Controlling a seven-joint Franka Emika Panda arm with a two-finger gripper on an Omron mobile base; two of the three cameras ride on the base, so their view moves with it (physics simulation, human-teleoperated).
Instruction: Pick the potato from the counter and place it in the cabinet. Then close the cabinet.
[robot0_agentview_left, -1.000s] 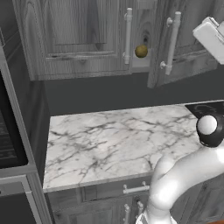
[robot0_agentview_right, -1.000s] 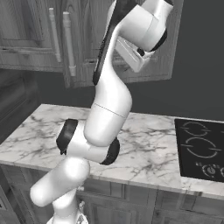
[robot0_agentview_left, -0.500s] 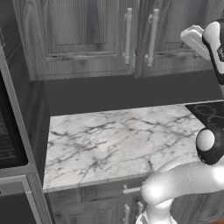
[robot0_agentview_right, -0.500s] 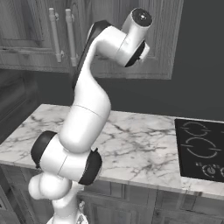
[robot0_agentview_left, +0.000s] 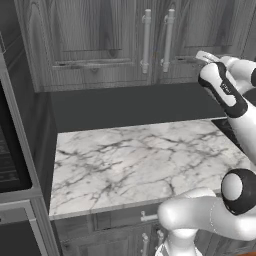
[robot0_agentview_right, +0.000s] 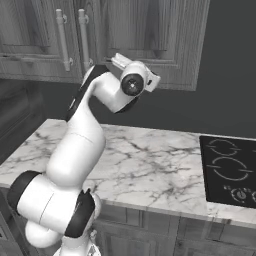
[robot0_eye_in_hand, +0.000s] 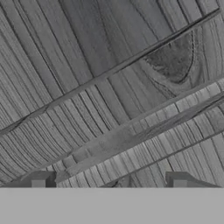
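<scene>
Both cabinet (robot0_agentview_left: 125, 40) doors were seen flush shut, gripper (robot0_agentview_left: 205, 56) pressed close against the right door. The potato was presumably inside; jaws were open. Retreat should be straight back off the cabinet.

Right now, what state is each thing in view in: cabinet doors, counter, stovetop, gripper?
cabinet: both doors shut, handles side by side.
counter: bare marble, nothing on it.
stovetop: nothing on it.
gripper: close against the cabinet door's woodgrain; open.
</scene>
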